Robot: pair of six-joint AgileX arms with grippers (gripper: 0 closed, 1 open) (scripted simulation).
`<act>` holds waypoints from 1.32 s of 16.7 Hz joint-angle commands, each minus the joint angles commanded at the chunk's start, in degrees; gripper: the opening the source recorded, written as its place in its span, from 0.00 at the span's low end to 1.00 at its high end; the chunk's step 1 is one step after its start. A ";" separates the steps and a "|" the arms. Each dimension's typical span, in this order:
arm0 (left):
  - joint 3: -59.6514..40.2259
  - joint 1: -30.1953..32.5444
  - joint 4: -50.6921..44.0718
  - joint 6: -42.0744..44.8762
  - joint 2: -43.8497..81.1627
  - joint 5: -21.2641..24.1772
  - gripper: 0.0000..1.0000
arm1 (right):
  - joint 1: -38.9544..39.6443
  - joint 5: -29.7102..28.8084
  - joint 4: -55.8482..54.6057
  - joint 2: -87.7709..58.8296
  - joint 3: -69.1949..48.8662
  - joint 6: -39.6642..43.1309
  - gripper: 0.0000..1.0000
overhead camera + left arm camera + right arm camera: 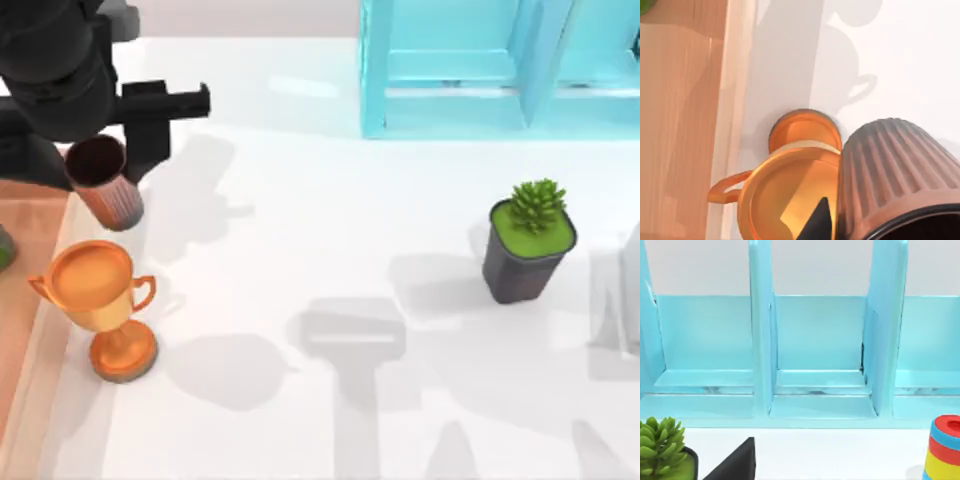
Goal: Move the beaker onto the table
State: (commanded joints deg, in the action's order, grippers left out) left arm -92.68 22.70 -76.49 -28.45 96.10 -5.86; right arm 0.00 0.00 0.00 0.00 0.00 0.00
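Top view puts the left gripper [125, 150] at about ten o'clock on the table [330, 260], at the end of a dark arm reaching in from the upper left corner. Its black fingers [150, 125] are clamped on the beaker [105, 185], which hangs tilted, dark rim uppermost and ribbed reddish-brown side sloping down toward the white surface. From above, the beaker sits over the line where the wooden tray [25, 300] meets the table; whether its base touches anything I cannot tell. At six o'clock from the beaker, near it, stands the orange trophy [100, 300], upright, its round foot on the table just beside the tray's raised rim.

Left wrist view has the beaker [890, 175] close up, its ribs and dark rim plain to see, with the trophy [790, 195] below it and the tray [680, 125] alongside.

Well apart, at about three o'clock on the table, a dark square pot with a green plant [528, 250] stands upright. At about one o'clock along the far edge rises the turquoise frame [480, 70].

Right wrist view faces that frame [815, 365], with the plant [662, 450] and a striped red, blue and yellow object [945, 450] at the lower corners; a black finger [737, 460] of the right gripper juts in, and whether that gripper is open or closed I cannot tell.
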 joint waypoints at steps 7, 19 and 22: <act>-10.10 25.42 -2.53 -20.76 13.65 3.19 0.00 | 0.00 0.00 0.00 0.00 0.00 0.00 1.00; -12.74 36.02 -3.42 -28.87 19.65 4.82 0.00 | 0.00 0.00 0.00 0.00 0.00 0.00 1.00; -9.26 36.16 0.15 -28.70 19.82 4.88 0.00 | 0.00 0.00 0.00 0.00 0.00 0.00 1.00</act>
State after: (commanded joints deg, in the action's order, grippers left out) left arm -101.94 58.87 -76.34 -57.15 115.92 -0.98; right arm 0.00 0.00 0.00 0.00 0.00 0.00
